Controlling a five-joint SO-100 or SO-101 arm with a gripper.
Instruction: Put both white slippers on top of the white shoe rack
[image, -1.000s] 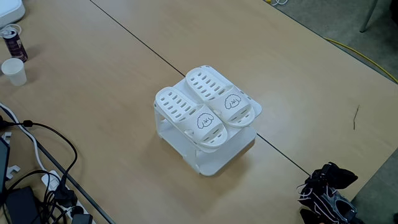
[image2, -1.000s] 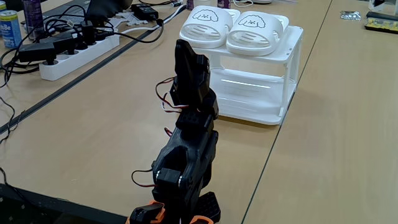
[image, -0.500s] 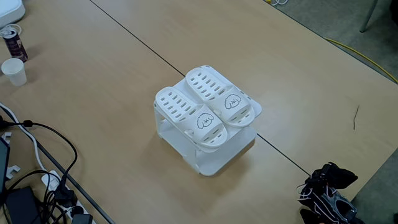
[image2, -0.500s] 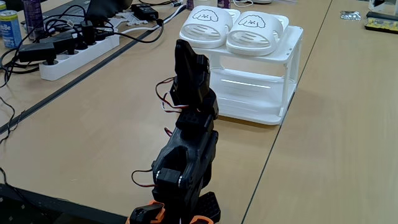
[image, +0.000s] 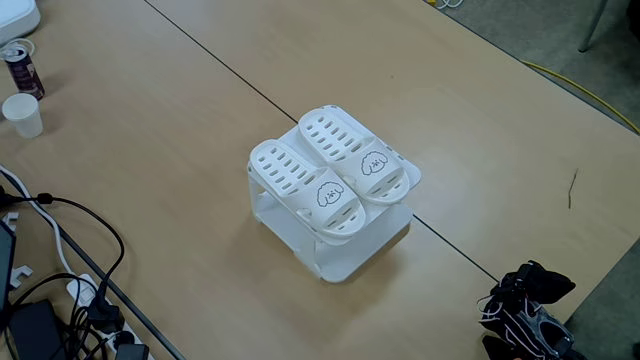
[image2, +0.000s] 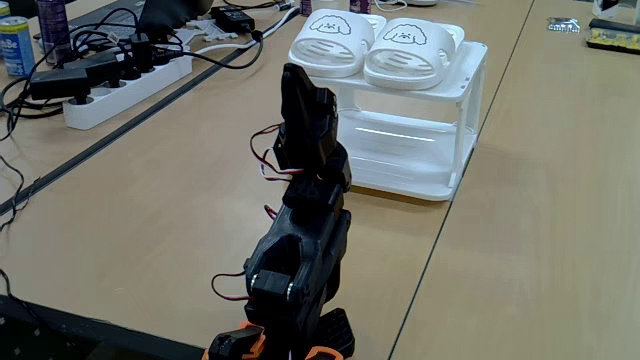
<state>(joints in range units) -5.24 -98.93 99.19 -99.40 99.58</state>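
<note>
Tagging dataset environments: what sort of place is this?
Probably an office or lab workspace: long tan desks pushed together, a power strip with tangled cables, and drink cans and a paper cup at the edges.

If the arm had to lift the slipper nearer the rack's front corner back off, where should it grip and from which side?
Probably the strap of that slipper, one finger under the arch, one on top. It rises clear of the slotted footbed, and its toe end overhangs the white shoe rack edge. Come from the open outer side; the second slipper lies close against the other.
</note>
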